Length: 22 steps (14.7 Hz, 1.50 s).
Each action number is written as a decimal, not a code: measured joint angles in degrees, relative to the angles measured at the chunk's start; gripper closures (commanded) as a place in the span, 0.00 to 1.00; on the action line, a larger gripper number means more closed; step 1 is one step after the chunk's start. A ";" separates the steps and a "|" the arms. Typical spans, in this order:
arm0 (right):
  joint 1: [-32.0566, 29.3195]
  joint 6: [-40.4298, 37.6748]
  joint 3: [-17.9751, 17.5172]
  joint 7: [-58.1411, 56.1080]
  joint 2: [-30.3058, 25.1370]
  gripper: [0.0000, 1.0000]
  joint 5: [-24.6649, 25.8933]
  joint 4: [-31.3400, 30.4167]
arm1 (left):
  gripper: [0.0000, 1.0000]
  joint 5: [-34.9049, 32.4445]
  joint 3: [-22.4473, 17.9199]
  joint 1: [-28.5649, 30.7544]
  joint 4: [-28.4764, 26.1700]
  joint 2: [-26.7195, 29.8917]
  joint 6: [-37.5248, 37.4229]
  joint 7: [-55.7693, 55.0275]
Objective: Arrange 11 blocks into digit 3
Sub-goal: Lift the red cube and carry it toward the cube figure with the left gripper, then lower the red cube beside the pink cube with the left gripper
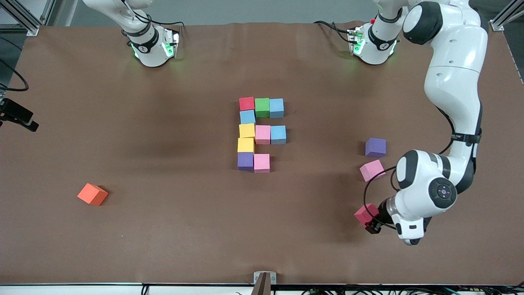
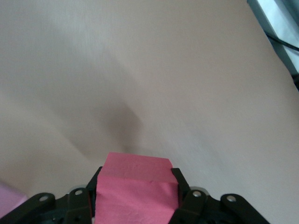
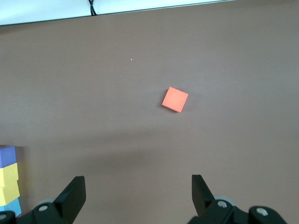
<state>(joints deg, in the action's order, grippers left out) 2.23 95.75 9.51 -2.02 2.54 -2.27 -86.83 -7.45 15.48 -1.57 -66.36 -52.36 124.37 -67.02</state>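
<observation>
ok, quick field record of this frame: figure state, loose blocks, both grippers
figure: ten blocks packed mid-table, the 3 unfinished
left gripper: shut on red block at the left arm's end
loose blocks: purple block, pink block, both farther from the camera than the red one
orange cube: alone, toward the right arm's end
right gripper: open, holds nothing, arm waits

The right gripper [image 3: 138, 196] is hanging with its black fingers [image 3: 72, 196] spread wide over the bare brown table [image 3: 93, 93], a small orange foam cube [image 3: 175, 99] lying alone, while purple [image 3: 7, 155], yellow [image 3: 8, 183] and blue [image 3: 10, 206] foam cubes are showing together at the picture's edge.
</observation>
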 measured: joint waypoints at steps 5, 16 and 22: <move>0.07 0.03 -0.14 0.00 0.00 0.00 0.00 0.00 | 0.85 -0.02 -0.09 -6.16 -0.01 0.37 -0.32 -17.52; 0.16 -0.62 -0.28 0.00 0.00 0.00 0.01 0.00 | 0.85 -0.02 -0.22 -17.13 -0.24 1.95 -0.48 -41.81; 0.16 -0.82 -0.28 0.00 0.00 0.00 0.01 0.00 | 0.85 -0.02 -0.86 -20.92 -0.79 1.90 -0.54 -48.00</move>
<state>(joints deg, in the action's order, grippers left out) 2.39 94.92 9.23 -2.02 2.54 -2.26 -86.83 -7.47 14.63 -22.49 -67.15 -50.47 123.83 -115.03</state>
